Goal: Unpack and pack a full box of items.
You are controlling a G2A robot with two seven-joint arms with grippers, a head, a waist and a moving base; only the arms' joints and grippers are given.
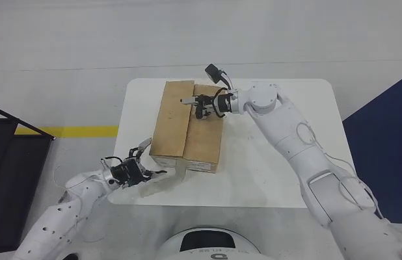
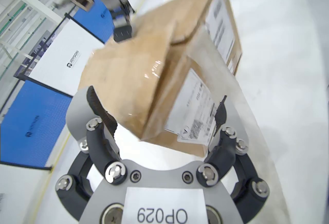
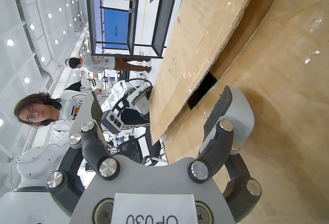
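Table [image 1: 272, 162] (white, round-cornered) bears the brown taped cardboard box [image 1: 188, 127] at its middle, flaps mostly down, one flap edge [image 3: 205, 29] lifted over a dark gap — unpacking looks barely begun. Right gripper [image 3: 160, 92] is spread astride that edge; left gripper [image 1: 152, 158] is spread at the box's near corner

The matt cardboard box [image 2: 123, 73] bears glossy clear tape [image 2: 154, 68] and paper labels [image 2: 198, 106]; the table [image 2: 277, 55] looks smooth.

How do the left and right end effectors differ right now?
The left end effector is at the near corner of the box; the right end effector is over the box top, at the flap seam. The left frames that corner, the right the seam. Both are open, holding nothing.
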